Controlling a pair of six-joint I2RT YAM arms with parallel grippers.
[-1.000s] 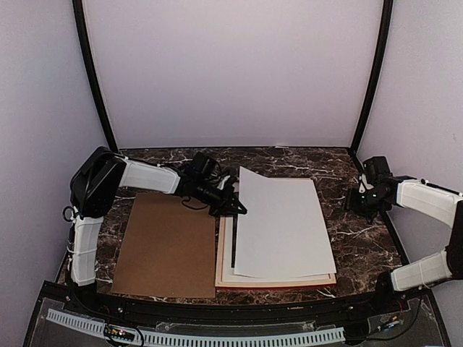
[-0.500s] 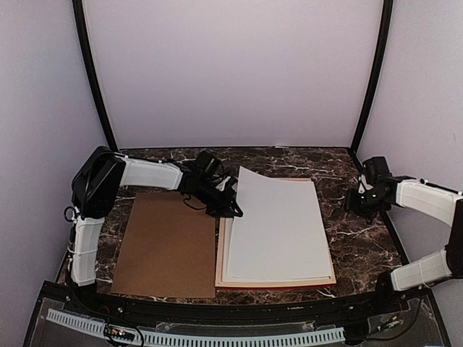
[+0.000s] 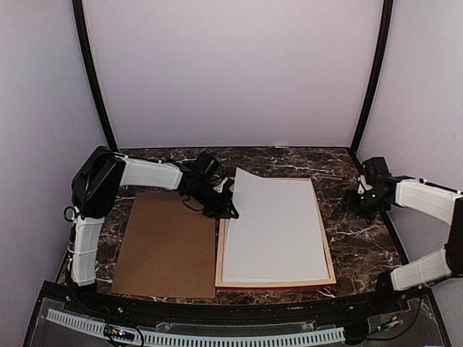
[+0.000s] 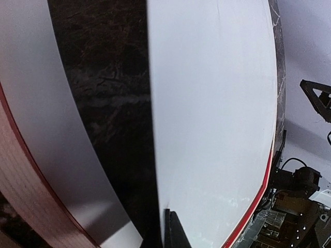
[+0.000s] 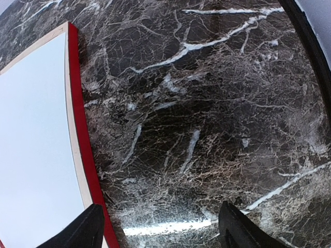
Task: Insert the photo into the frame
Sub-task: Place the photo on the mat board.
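The photo (image 3: pixel 278 224) lies white side up inside the frame (image 3: pixel 275 285), which rests flat on the dark worktop (image 3: pixel 362 246). Only the photo's far left corner curls up a bit. The left claw (image 3: pixel 226 208) is squeezed tight on the photo's left edge. The right claw (image 5: pixel 160 225) is spread wide with nothing in it, and it hangs over the worktop just to the right of the frame. A brown board (image 3: pixel 166 246) lies beside the frame on the left. The photo looks very thin, light and bendy, so I think it will flop, and it could crease if pulled hard. The best spot to hold it is right at an edge, with a soft pinch. The frame looks stiff and hard.
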